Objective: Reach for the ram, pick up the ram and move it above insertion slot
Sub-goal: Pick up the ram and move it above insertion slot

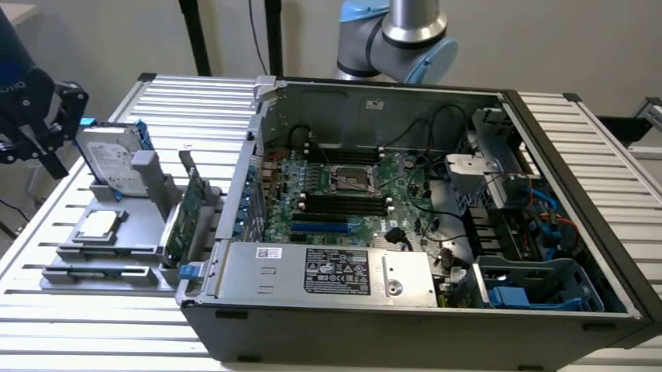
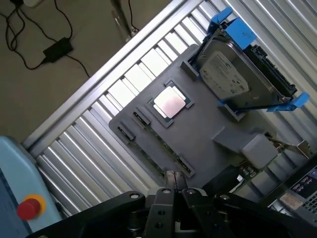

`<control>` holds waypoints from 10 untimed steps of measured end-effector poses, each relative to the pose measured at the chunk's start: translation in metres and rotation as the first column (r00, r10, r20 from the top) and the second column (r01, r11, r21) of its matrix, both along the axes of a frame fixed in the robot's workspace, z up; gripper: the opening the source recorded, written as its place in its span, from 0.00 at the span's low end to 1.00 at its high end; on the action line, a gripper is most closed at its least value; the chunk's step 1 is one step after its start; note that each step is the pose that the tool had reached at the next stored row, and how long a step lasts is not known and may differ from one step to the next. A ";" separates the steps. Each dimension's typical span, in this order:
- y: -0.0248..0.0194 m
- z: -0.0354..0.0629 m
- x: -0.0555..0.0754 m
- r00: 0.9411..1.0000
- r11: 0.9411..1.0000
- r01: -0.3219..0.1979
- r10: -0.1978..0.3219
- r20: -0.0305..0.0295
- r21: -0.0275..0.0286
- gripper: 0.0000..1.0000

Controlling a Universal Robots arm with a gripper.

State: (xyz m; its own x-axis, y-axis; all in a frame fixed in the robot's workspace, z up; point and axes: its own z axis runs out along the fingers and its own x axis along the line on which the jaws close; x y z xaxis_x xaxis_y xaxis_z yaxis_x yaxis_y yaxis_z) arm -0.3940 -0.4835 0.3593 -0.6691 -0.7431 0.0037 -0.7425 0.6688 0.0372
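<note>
Reach step, not yet at contact. Gripper point(image 2: 173, 179) of the single arm hangs at the upper left of the exterior view, over the slatted aluminium table point(image 1: 62, 341) and well apart from the open computer case point(image 1: 414, 333). In the wrist view its two fingers point(image 2: 167, 182) lie drawn together, with nothing seen between them.

Ram point(image 1: 101, 272): thin stick seen edge-on, seated in the long groove of the grey holder fixture point(image 1: 139, 246), at the lower left of the exterior view. It is untouched and apart from the gripper. In the wrist view this groove runs along the fixture edge nearest the fingertips, so the tool appears aimed toward it from above.

On the same fixture:
- hard drive in a blue caddy point(image 2: 233, 74)
- bare processor point(image 2: 171, 103) in its recess
- green expansion card with a blue tab point(image 1: 184, 232), standing on edge beside the case wall

Insertion slots point(image 1: 346, 203): black memory sockets beside the processor socket on the motherboard, at the centre of the exterior view, well apart from the ram.

Judgement: the task is early, with neither grasp nor transfer made. Grasping calls for parted fingers, a descent onto the groove, and pads set across the board's flat faces, square to its length. A skewed approach risks striking the fixture's end clips or tilting the stick.
</note>
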 end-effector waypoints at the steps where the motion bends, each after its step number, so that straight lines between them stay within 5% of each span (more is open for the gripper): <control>1: 0.0000 0.0001 0.000 1.000 1.000 -0.018 0.018 0.000 0.000 0.11; 6: 0.0000 0.0001 -0.001 0.994 0.994 -0.105 0.105 0.000 -0.002 0.11; 10: 0.0000 0.0001 -0.001 0.984 0.984 -0.178 0.178 0.000 -0.002 0.11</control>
State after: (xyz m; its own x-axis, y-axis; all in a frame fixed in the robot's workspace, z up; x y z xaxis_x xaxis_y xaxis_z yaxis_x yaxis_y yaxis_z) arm -0.3952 -0.4835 0.3594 -0.5259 -0.8505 0.0055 -0.8499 0.5258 0.0357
